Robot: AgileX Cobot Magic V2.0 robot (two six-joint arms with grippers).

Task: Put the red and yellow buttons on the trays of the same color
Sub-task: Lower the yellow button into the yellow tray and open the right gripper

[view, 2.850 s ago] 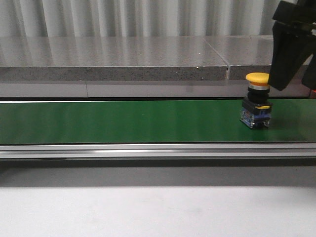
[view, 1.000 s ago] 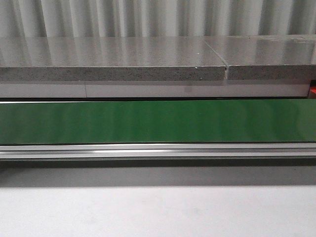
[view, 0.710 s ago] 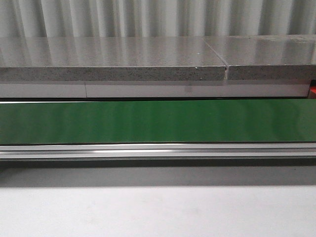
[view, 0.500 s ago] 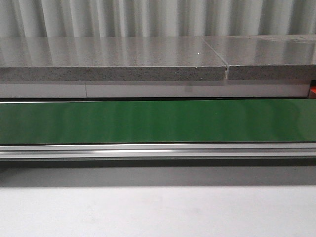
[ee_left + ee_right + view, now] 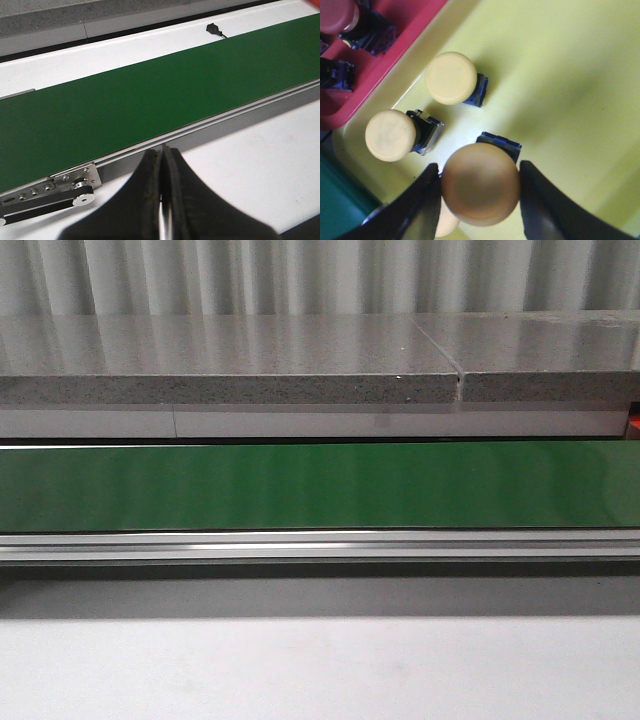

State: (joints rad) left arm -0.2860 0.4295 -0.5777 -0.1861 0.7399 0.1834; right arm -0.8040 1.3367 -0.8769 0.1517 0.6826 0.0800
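In the right wrist view my right gripper (image 5: 480, 187) is shut on a yellow button (image 5: 480, 184) by its cap, over the yellow tray (image 5: 560, 75). Two more yellow buttons (image 5: 451, 78) (image 5: 391, 135) stand on that tray, and part of a third shows under the held one. The red tray (image 5: 395, 30) beside it holds a red button (image 5: 337, 15). My left gripper (image 5: 162, 165) is shut and empty, over the white table beside the green conveyor belt (image 5: 150, 100). Neither gripper shows in the front view.
The green belt (image 5: 320, 485) runs across the front view with its metal rail (image 5: 320, 543) in front and a grey stone ledge (image 5: 230, 360) behind. A small black connector (image 5: 214, 29) lies beyond the belt. A roller bracket (image 5: 75, 187) sits at the belt's end.
The yellow button and my right gripper, seen at the belt's right end 2.9 s ago, have left the front view. The belt has stood empty for the last second.
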